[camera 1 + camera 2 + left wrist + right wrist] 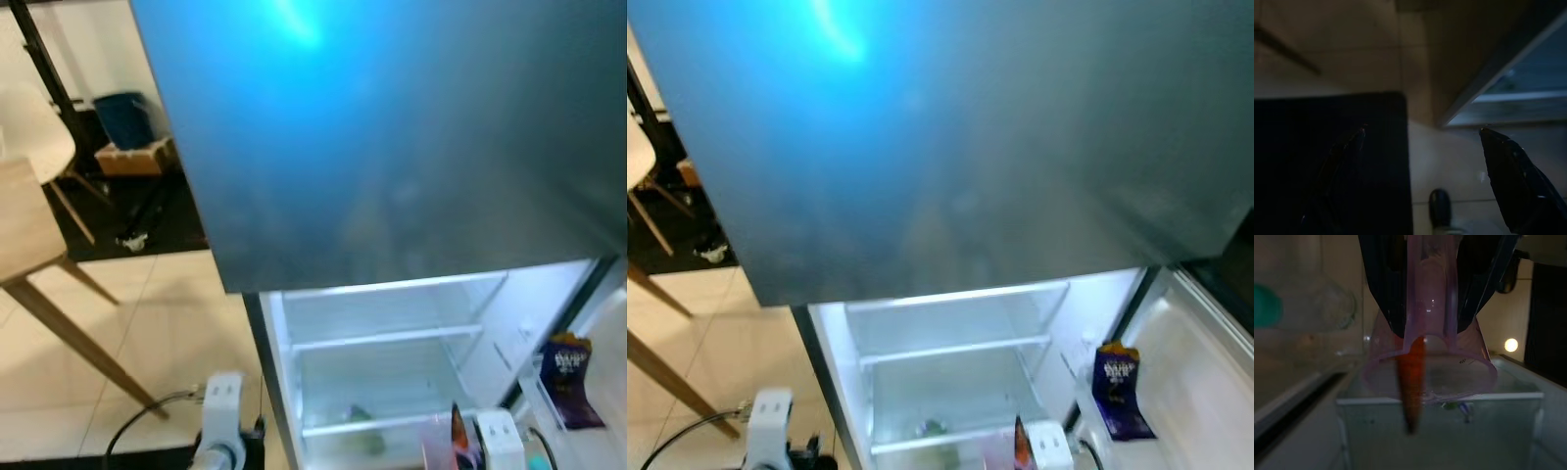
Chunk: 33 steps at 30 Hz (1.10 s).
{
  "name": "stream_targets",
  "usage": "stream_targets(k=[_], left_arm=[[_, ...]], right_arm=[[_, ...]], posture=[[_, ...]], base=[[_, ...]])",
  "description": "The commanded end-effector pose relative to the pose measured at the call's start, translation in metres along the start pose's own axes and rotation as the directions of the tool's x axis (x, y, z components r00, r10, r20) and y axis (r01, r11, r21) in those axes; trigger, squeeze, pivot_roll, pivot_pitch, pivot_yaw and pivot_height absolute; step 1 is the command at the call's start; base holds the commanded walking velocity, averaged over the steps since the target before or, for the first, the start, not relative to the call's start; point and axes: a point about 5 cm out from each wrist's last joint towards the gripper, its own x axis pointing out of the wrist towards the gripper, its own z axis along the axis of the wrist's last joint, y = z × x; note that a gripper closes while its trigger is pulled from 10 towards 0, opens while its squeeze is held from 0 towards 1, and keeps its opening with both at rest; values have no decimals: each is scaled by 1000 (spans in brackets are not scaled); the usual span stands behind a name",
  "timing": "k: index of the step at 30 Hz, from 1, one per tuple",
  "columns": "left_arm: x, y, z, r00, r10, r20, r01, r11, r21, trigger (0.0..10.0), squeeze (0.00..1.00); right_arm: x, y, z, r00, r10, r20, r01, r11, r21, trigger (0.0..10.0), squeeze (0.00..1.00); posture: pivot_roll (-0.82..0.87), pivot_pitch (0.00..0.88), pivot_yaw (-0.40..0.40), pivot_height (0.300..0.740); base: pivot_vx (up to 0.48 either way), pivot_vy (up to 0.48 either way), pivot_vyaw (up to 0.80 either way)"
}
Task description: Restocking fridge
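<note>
From the head views, the open fridge (392,343) glows below, the pink cup (438,443) low at its front. In the left wrist view the left claw (1422,132) hangs spread over floor. In the right wrist view the right claw (1432,279) pinches the cup's handle; keep it level, setting it squarely on a shelf.

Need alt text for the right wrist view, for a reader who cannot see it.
The right gripper is shut on a clear pink cup holding a carrot, seen along its two black fingers. Beyond the cup lies a dim fridge interior with a pale shelf edge.
</note>
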Motion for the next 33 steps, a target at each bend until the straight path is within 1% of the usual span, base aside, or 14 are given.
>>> stream_targets(k=[1,19,21,25,29,33], left_arm=[[-2,7,-5,1000,19,-22,-19,1000,6,10000,0],[-2,12,-9,999,26,-47,-25,999,20,10000,0],[-4,13,-12,999,20,-47,-18,998,53,10000,0],[-4,12,-14,998,20,-51,-17,998,53,10000,0],[-2,9,-11,999,9,-40,-7,999,39,10000,0],[-1,9,-7,999,12,-33,-11,998,57,10000,0]], right_arm=[[-1,1,-5,1000,-3,-15,3,1000,17,10000,0],[-1,3,-7,1000,-5,-24,6,1000,28,10000,0],[-2,4,-9,1000,-8,-28,10,999,42,10000,0],[-3,4,-11,999,-12,-33,14,999,50,10000,0],[-1,8,-10,999,-12,-40,15,998,56,10000,0],[1,10,-8,999,-19,-41,21,998,64,10000,0]], posture=[[-19,126,35,740],[-13,118,36,740],[-16,106,35,740],[-14,99,30,740],[-7,71,29,740],[2,39,28,740]], base=[[0,0,0],[0,0,0],[0,0,0],[0,0,0],[0,0,0],[0,0,0]])
